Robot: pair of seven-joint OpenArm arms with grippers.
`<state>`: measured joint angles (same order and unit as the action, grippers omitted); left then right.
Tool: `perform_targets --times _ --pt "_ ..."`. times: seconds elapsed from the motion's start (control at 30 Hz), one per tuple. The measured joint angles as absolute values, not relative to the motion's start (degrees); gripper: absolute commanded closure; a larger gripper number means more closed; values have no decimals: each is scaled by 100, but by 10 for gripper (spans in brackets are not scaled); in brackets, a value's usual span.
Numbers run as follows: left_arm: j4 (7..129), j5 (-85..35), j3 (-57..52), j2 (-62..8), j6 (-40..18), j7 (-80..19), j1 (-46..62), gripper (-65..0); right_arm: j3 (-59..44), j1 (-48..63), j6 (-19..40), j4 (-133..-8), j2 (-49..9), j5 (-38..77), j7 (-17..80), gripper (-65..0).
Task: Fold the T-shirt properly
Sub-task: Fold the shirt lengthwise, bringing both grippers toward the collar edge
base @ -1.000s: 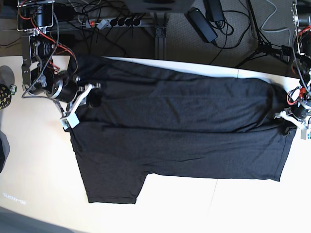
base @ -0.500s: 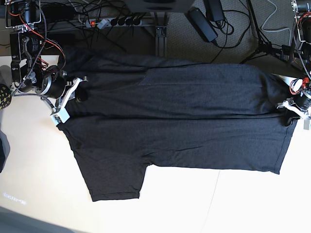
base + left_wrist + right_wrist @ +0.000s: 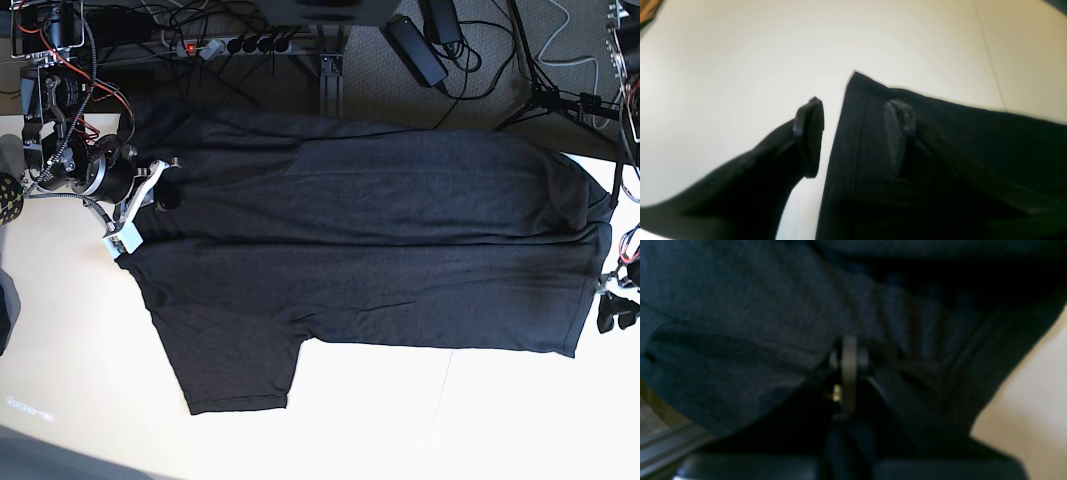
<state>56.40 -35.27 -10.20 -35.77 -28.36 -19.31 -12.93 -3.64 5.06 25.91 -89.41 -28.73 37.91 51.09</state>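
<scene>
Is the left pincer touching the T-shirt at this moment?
No. In the left wrist view the left pincer stands open astride the T-shirt hem: one finger over bare table, the other overlapping the cloth, but not touching it.

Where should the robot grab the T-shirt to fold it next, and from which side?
Probably the loose hem corner of the T-shirt at the far right of the base view, the pointed corner in the left wrist view. It lies flat on the table with bare surface around it, so the open left tool could slide in from that outer edge. The right tool is shut on the other end.
</scene>
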Motion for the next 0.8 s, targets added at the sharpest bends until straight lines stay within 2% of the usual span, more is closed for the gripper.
perform_targets --times 0.37,0.57,0.8 --pt "3221 -3498 -563 -3544 -2792 -1660 -2447 -330 -368 506 2591 -8941 -2875 3752 5133 0" --pt "2528 -3708 -574 -3535 -2790 -1861 -2707 -330 -368 506 2591 -8941 -2873 3750 5153 0" --pt "2438 -3728 -600 -3387 -2790 -1839 -2786 -330 -368 506 2591 -8941 -2873 3758 5151 0"
